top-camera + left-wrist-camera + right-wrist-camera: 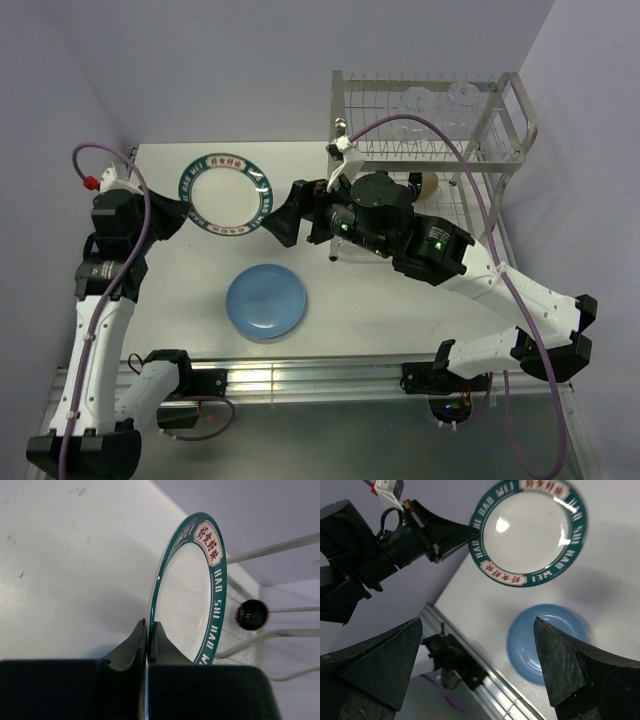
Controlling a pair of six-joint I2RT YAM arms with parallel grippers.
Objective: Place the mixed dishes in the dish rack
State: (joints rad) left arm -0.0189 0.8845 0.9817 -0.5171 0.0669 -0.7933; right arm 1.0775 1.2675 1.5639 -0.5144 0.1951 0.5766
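White "HAO SHI HAO WEI" on teal rim of plate (187, 605), w/ red Chinese chars in cream panels

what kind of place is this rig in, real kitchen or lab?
Most likely a lab test cell, not a kitchen: a plain white table boxed in by blank walls, robot arms bolted to an aluminium rail, with a dish rack and teal-rimmed plate as props.

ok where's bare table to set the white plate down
Bare table lies left of the blue plate, up to the left arm, and right of it. Crowded: the right gripper and arm fill the stretch between the held white plate and the dish rack.
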